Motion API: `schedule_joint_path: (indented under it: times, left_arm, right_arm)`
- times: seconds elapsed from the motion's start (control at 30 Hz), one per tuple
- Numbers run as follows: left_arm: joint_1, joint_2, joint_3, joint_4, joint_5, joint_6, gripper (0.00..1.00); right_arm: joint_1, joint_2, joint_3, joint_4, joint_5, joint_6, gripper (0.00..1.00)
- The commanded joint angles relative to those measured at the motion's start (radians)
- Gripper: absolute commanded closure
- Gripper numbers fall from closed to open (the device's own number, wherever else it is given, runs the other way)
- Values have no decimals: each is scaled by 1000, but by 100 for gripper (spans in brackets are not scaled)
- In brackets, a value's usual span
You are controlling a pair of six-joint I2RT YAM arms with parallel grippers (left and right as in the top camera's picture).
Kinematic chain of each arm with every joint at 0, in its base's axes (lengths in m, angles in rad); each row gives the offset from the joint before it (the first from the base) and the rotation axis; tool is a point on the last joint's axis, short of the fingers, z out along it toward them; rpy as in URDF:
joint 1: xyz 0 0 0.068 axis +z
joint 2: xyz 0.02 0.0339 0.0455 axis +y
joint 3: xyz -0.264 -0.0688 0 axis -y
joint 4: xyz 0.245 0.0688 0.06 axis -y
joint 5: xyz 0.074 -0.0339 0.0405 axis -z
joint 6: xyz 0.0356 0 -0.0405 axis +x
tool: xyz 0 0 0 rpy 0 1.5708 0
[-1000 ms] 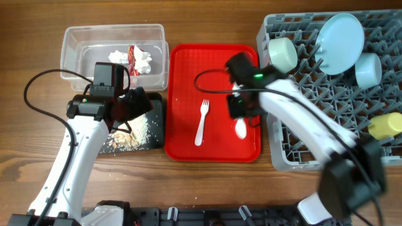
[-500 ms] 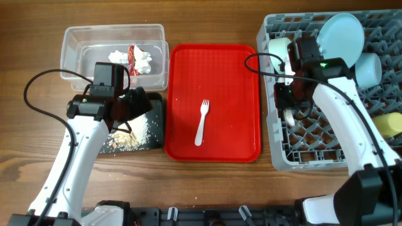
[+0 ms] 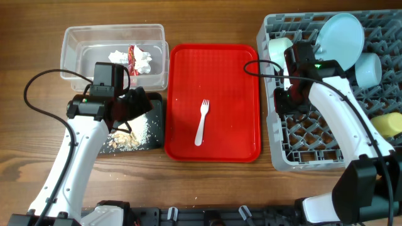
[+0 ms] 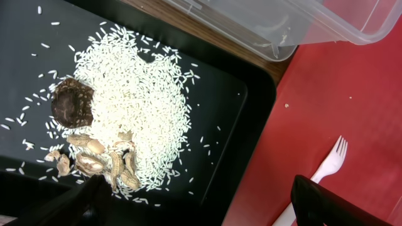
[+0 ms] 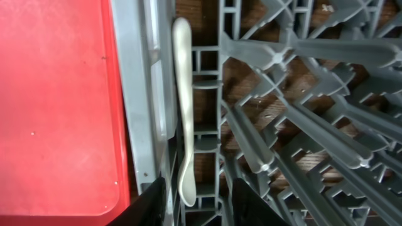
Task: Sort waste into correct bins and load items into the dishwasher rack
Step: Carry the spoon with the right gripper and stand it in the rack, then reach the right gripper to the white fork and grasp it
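My right gripper [image 3: 290,100] [image 5: 198,204] is open over the left edge of the grey dishwasher rack [image 3: 279,150]. The white spoon [image 5: 183,94] lies between its fingers along the rack's left wall [image 5: 141,94], touching neither finger. The white fork [image 3: 201,122] [image 4: 326,166] lies on the red tray [image 3: 188,63]. My left gripper [image 3: 129,108] [image 4: 198,204] is open and empty above the black tray [image 3: 157,125], which holds rice and peanut scraps [image 4: 138,107]. The clear tub [image 3: 75,63] holds tissue [image 3: 119,58] and the red wrapper [image 3: 133,55].
The rack also holds a light blue plate [image 3: 339,34], a pale green bowl [image 3: 282,53], a light blue bowl [image 3: 369,69] and a yellow cup [image 3: 386,125]. The red tray sits between the black tray and the rack. Bare wood lies in front.
My right gripper carried the spoon from the red tray to the rack's left side; the spoon now lies in the rack. The left arm has not moved.
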Motion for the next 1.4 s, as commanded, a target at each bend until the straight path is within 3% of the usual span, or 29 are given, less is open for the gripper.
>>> schedule_joint_path:
  times: [0.0,0.1,0.17,0.23,0.33,0.53,0.67,0.9,1.0,1.1,1.37]
  left_arm:
    - [5,-18,-1,3,9,-10,7]
    - [5,-18,-1,3,9,-10,7]
    - [5,-18,-1,3,9,-10,5]
    - [5,-18,-1,4,9,-10,5]
    - [5,-18,-1,6,8,-10,5]
    - [5,-18,-1,6,8,-11,5]
    - [5,-18,-1,6,9,-11,5]
    - [5,-18,-1,6,9,-10,4]
    - [5,-18,-1,6,9,-10,4]
    - [5,-18,-1,6,9,-10,4]
    - [5,-18,-1,6,9,-10,4]
  right_arm:
    - [-2,-51,38,2,11,13,63]
    - [-1,-83,111,14,-208,10,64]
    - [7,-98,125,86,-478,12,62]
    - [39,-93,124,121,-548,29,62]
    - [170,-50,120,137,-406,124,52]
    - [410,153,116,252,-266,327,50]
    - [484,298,116,373,-136,451,47]
    - [500,457,116,512,-70,519,49]
    - [500,464,116,503,-45,519,64]
    - [493,464,116,454,-14,518,73]
    - [420,462,117,323,16,471,71]
